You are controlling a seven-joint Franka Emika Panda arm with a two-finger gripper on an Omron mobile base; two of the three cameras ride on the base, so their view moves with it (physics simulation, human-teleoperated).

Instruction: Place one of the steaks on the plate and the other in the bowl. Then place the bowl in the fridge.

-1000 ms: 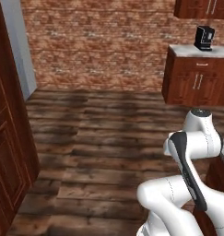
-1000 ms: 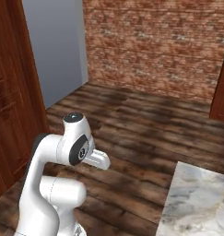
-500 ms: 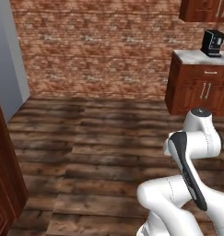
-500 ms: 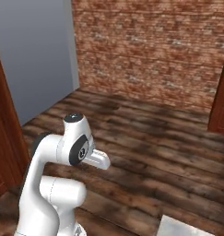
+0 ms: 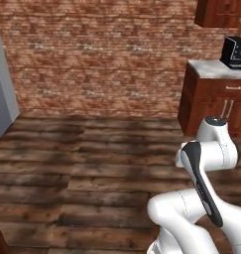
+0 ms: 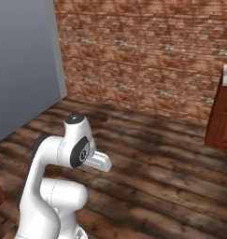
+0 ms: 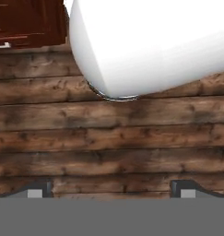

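Most of the room is dark plank floor point(image 5: 92, 173) under a red brick wall point(image 5: 102, 59). Grey fridge point(image 6: 21, 65) panel at nine o'clock, wooden cabinet point(image 5: 216, 106) with black coffee machine point(image 5: 234, 52) at two. Gripper point(image 7: 111, 189) spread wide, empty, over planks.

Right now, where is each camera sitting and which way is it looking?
Left base view: behind the arm on its left, facing the brick wall, wooden floor and a cabinet with a coffee machine.
Right base view: behind the arm on its right, facing that same wall and floor, plus a grey panel.
Hand view: on the hand, looking down at floor planks; the open tool shows at the bottom.
Both base views share the arm, wall and floor.
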